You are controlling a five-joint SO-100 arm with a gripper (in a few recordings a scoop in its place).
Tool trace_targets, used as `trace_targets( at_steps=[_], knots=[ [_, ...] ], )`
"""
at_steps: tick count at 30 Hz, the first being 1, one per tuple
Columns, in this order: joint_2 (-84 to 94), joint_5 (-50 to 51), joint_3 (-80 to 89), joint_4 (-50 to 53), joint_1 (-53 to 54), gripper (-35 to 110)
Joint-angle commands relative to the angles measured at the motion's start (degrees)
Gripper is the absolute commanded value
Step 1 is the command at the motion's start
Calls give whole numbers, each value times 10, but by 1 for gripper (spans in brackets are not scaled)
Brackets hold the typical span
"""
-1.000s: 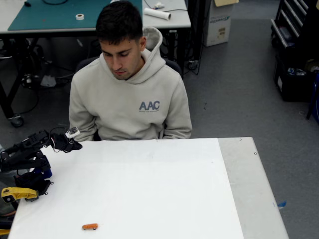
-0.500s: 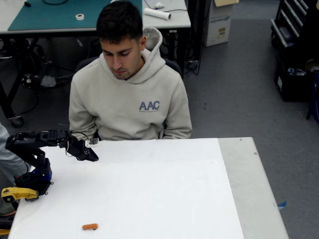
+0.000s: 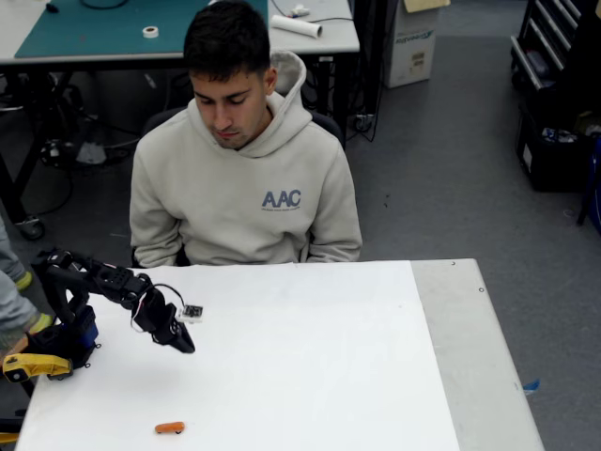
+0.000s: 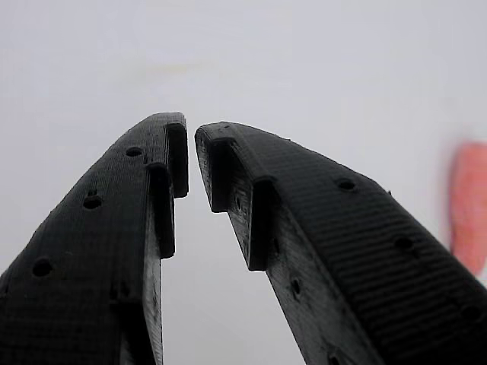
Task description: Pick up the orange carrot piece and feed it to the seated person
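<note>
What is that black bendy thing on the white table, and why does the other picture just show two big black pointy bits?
It is a small robot arm. One picture comes from a camera high above the white table. The other comes from a camera riding on the arm, so its gripper, the two-fingered pincher, looks huge. The gripper holds nothing; a narrow gap shows between its tips. An orange carrot piece lies on the table, seen blurry beside the fingers. The seated person waits behind the table.

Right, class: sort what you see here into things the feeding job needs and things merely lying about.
Belongs to the job:
- orange carrot piece, near the white table's front edge
- seated person behind the table
- gripper, nearly closed, nothing in it

Just lying about:
- tape roll on the green mat
- cardboard box on the floor
</note>
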Motion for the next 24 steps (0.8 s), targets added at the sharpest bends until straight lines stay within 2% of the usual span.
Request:
trace_targets(
  at_steps=[1,13,24],
  knots=[
    [-11,-44,-75,-6,57,-2],
    [-118,-163,-159,-2,197,-2],
    [-169,-230,-164,-5,236,-2]
  ],
)
